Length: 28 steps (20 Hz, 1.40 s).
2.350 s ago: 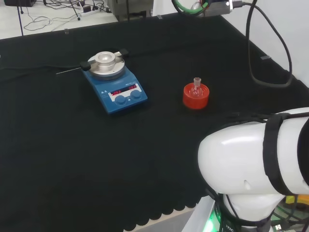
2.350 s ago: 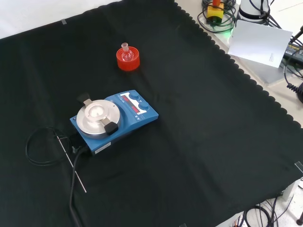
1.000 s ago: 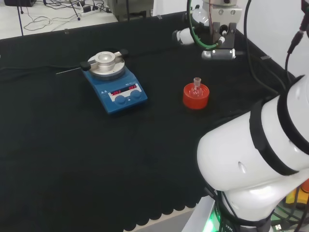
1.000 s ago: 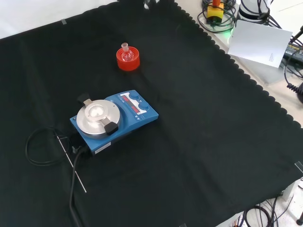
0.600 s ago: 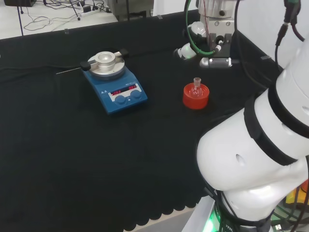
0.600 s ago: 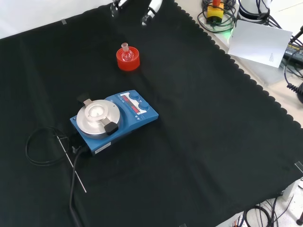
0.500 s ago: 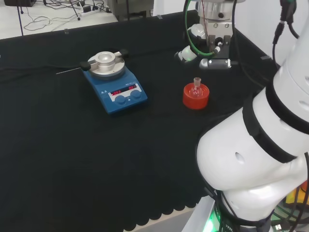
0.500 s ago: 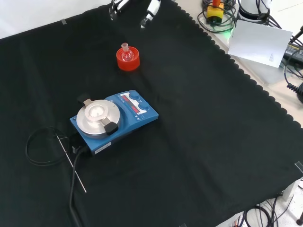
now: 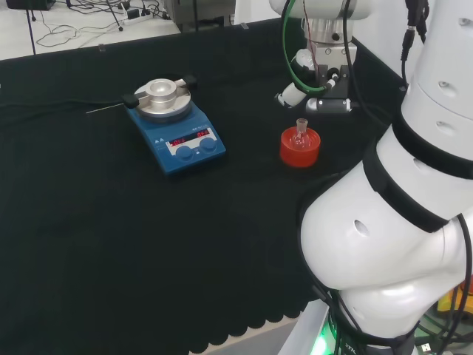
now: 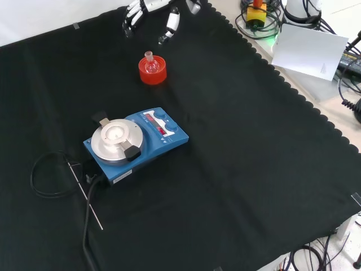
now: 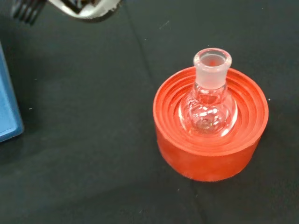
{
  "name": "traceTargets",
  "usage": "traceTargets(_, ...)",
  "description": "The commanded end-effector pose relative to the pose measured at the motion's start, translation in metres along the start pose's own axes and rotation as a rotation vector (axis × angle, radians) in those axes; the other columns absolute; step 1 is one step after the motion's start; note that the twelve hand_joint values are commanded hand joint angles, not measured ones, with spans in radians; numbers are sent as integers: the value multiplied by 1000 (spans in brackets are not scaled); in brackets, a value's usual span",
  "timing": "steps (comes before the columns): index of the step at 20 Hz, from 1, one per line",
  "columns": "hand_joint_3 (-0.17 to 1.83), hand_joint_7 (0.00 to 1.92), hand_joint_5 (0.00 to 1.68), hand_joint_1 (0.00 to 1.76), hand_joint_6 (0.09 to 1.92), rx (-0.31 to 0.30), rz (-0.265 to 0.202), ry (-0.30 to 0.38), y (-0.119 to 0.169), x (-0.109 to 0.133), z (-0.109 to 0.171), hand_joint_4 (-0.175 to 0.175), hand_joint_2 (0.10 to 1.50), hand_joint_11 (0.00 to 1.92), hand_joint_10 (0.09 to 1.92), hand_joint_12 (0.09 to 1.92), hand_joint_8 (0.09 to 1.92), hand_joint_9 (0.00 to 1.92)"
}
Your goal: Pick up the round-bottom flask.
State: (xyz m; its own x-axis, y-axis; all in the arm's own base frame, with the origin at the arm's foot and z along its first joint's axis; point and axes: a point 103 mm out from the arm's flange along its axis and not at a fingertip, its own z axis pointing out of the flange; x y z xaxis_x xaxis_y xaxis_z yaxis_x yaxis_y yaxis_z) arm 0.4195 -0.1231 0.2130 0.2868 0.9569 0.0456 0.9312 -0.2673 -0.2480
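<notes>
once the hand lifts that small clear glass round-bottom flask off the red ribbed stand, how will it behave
The small clear glass round-bottom flask looks thin-walled, so probably fragile and light. Its smooth bulb may be slippery; the short neck seems the likelier hold. Off the red ribbed stand, its round base would likely roll or tip on the cloth.

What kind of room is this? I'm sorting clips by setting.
Most likely a robotics lab set up for chemistry work: a round-bottom flask on a red ribbed stand, a blue stirrer hotplate, and a robot hand above black cloth.
</notes>
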Motion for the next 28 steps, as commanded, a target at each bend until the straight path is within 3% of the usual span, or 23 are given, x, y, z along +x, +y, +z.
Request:
traceTargets(1, 597, 194, 540, 851, 87, 8, 29, -11, 18, -14, 19, -38, 664, 198, 715, 1396, 677, 382)
traceTargets(9, 633, 205, 650, 868, 117, 46, 50, 10, 28, -32, 43, -46, 638, 200, 702, 1397, 675, 399)
traceTargets(15, 639, 205, 741, 871, 170, 68, 60, 7, 30, -28, 61, -51, 635, 203, 700, 1396, 674, 404)
traceTargets(21, 661, 201, 606, 871, 534, 78, 61, 12, 30, -31, 72, -53, 625, 203, 696, 1403, 682, 407)
traceTargets(28, 665, 199, 579, 871, 606, 84, 74, 4, 29, -41, 74, -54, 624, 205, 700, 1401, 687, 407)
